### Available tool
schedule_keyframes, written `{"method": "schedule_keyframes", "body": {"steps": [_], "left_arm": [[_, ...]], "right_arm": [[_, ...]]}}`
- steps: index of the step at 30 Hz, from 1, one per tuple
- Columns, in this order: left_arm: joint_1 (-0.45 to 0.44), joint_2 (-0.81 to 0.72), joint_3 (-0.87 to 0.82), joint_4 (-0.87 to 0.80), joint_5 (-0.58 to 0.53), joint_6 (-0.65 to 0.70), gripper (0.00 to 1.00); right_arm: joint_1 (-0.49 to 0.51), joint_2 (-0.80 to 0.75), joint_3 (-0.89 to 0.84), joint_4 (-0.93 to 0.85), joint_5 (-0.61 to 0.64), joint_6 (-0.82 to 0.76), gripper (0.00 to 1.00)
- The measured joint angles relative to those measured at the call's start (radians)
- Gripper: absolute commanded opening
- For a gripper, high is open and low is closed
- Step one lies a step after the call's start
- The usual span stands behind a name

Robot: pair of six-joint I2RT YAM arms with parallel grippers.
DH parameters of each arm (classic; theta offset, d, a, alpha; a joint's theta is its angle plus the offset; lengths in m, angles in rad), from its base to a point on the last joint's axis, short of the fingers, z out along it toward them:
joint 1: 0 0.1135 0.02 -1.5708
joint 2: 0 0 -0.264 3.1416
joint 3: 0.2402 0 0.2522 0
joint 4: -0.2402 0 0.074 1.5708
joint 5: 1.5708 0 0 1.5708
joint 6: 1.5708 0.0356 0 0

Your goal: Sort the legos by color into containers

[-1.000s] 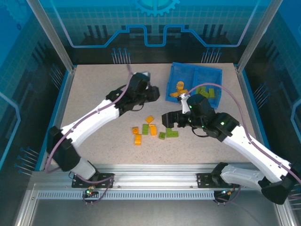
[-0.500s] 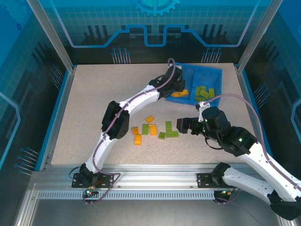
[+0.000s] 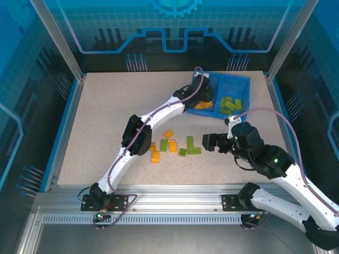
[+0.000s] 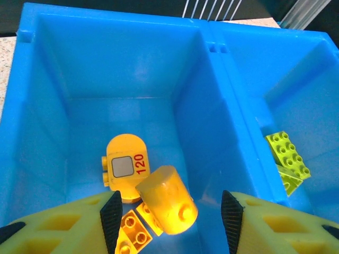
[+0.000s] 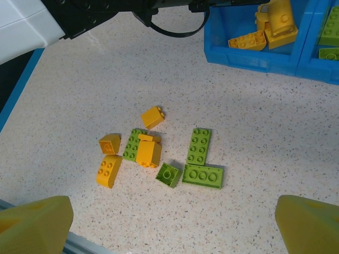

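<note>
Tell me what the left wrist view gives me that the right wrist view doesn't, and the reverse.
Left wrist, not right wrist: a flat orange brick printed 120, and the left gripper open over a rounded orange brick in the blue tray. Right wrist, not left wrist: the loose bricks, orange and green, lying on the table, with the right gripper wide open above them. Both: the tray, with orange bricks in one compartment and green bricks in the other.
</note>
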Motion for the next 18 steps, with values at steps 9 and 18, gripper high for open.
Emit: {"method": "schedule_keyframes", "body": {"steps": [9, 18], "left_arm": [[-0.063, -0.581, -0.644, 0.16, 0.017, 0.021, 0.55], [-0.084, -1.341, -1.164, 0.258, 0.089, 0.23, 0.61]], "right_arm": [[-0.005, 0.07, 0.0, 0.005, 0.026, -0.012, 1.0], [-0.011, 0.359, 0.011, 0.073, -0.037, -0.054, 0.99]]}}
